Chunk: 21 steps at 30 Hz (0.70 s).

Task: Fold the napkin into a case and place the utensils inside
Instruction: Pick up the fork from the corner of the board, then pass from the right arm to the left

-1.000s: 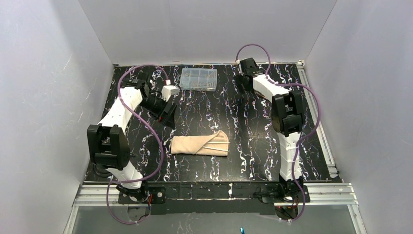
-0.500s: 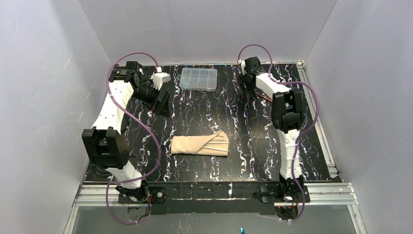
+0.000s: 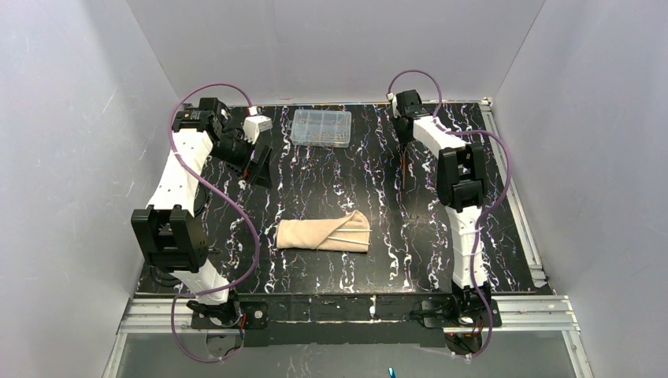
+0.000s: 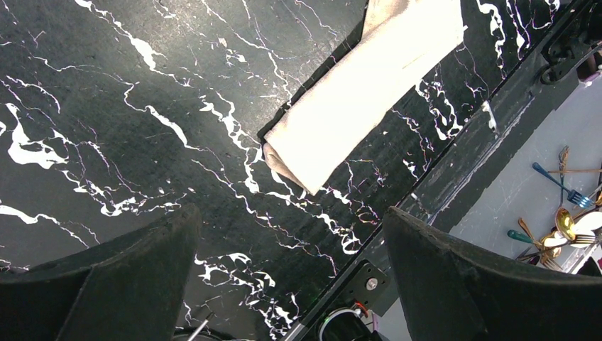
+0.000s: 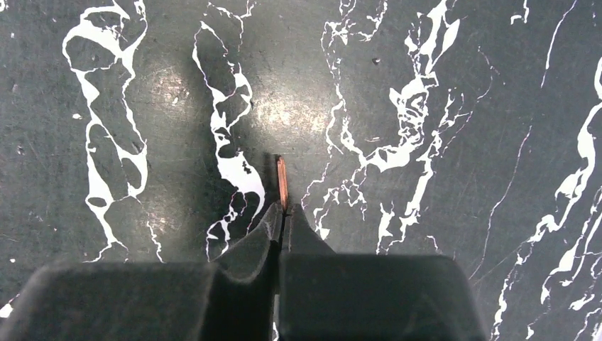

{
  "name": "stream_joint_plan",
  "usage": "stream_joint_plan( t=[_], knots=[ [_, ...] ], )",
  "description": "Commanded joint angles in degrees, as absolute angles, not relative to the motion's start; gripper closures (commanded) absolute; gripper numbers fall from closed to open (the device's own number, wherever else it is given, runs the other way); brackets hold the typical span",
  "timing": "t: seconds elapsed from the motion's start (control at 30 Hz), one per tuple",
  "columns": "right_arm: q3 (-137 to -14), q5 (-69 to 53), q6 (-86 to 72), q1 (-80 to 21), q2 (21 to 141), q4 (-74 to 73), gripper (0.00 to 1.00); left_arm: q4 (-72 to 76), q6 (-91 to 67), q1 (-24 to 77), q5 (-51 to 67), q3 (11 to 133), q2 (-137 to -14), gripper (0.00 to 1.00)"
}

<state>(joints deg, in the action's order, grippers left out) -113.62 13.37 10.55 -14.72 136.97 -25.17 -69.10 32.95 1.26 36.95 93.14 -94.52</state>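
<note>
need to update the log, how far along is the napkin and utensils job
Done: the napkin lies folded into a narrow layered pouch between the arms. Thin lines at its open end may be pieces already inside, but that is unclear. In hand: the right gripper is shut on a slim copper utensil. Left: slide that piece into the napkin. The left gripper is open and empty.

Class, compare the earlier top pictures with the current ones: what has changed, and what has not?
The left claw, open throughout, drew back toward the far left corner. The right claw snapped shut on a thin copper utensil. The napkin and the clear box stayed put.
</note>
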Motion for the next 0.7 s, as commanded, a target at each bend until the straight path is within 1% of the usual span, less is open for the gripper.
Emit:
stream_joint_plan(
  t=[0.0,0.07,0.2,0.27,0.33,0.47,0.53,0.67],
  knots=[
    [-115.2,14.8,6.4,-14.5,135.5,-28.2,0.99,-70.8,32.9,1.0,39.4,94.5,-93.8,0.01],
    [-116.0,14.6,3.5,-14.5,133.6,-28.9,0.99,-70.8,33.1,1.0,40.7,94.7,-93.4,0.02],
    [-114.4,6.7,-6.8,-14.6,125.5,-27.8,0.99,-70.8,32.6,1.0,43.8,94.7,-92.6,0.02],
    [-108.8,-0.2,-14.1,-15.4,119.1,-24.0,0.99,-70.7,31.3,1.8,44.1,94.4,-92.5,0.02],
    [-99.6,-4.7,-20.9,-17.9,111.6,-14.7,0.99,-70.3,30.6,3.1,44.5,93.8,-92.4,0.02],
    [-84.7,-5.6,-31.8,-25.0,99.4,2.5,0.99,-67.9,29.2,6.5,46.8,91.7,-90.4,0.02],
    [-79.3,-4.6,-38.1,-27.9,94.8,7.3,0.99,-66.6,28.3,8.0,47.5,91.0,-89.4,0.02],
    [-68.7,4.9,-44.5,-36.5,86.4,17.7,0.99,-65.7,25.3,8.3,55.5,90.1,-88.9,0.02]
  ],
)
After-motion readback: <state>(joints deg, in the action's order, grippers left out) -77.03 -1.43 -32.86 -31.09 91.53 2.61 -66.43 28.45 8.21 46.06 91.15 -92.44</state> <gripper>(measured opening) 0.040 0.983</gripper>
